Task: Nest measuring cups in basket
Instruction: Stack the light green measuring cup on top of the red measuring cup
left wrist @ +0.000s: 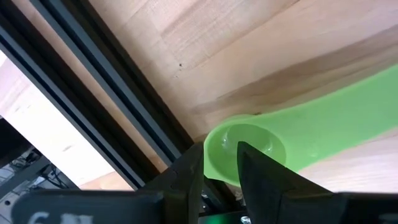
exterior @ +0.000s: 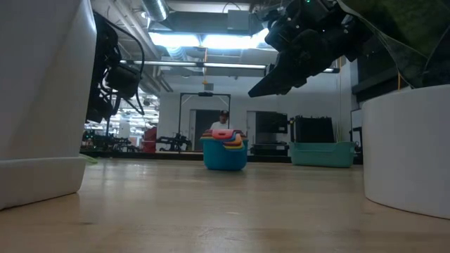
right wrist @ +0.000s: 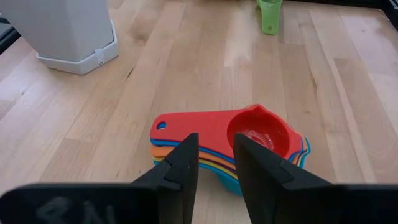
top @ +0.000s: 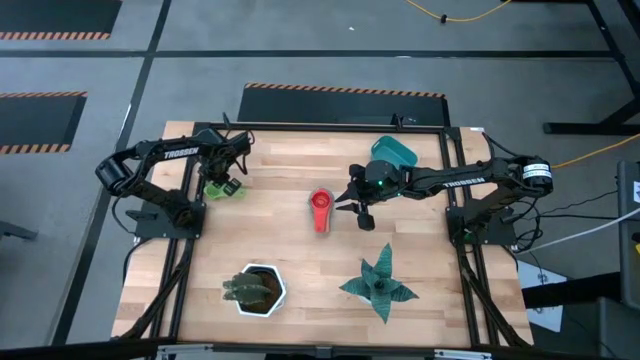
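While the nested stack of measuring cups (top: 320,211), red on top, sits mid-frame on the worktop (top: 300,260), the right gripper (top: 352,208) hovers just right of it, fingers narrowly parted and empty. At left, the left gripper (top: 222,180) hovers over the green cup (top: 226,187). Judging by this, green must join the stack, then all go to the teal basket (top: 394,152) at upper right.

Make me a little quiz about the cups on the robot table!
1. Which colour cup tops the stack? A red, B blue, C yellow.
2. True or false: the stack sits inside the basket.
3. Fill in: the lone cup by the left gripper is ____.
Key: 1 A; 2 false, it stands on the table apart from the basket; 3 green.
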Robot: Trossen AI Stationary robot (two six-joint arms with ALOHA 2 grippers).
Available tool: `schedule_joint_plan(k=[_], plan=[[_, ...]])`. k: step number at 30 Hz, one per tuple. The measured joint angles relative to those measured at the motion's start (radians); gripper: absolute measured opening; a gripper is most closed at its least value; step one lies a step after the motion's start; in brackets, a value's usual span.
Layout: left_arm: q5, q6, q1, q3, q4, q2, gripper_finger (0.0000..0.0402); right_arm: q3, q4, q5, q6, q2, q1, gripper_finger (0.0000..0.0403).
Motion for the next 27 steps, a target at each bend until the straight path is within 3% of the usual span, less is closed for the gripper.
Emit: schedule_joint_plan(k=[10, 27], plan=[[0.028, 0.008, 0.0, -0.014, 0.015, 0.008, 0.009, 0.0, 0.0, 0.0, 0.0, 0.0, 0.0, 0.0106], [0.025, 0.008, 0.001, -0.014, 0.011, 0.21, 0.009, 0.0, 0.0, 0.0, -0.001, 0.0, 0.0, 0.0106]])
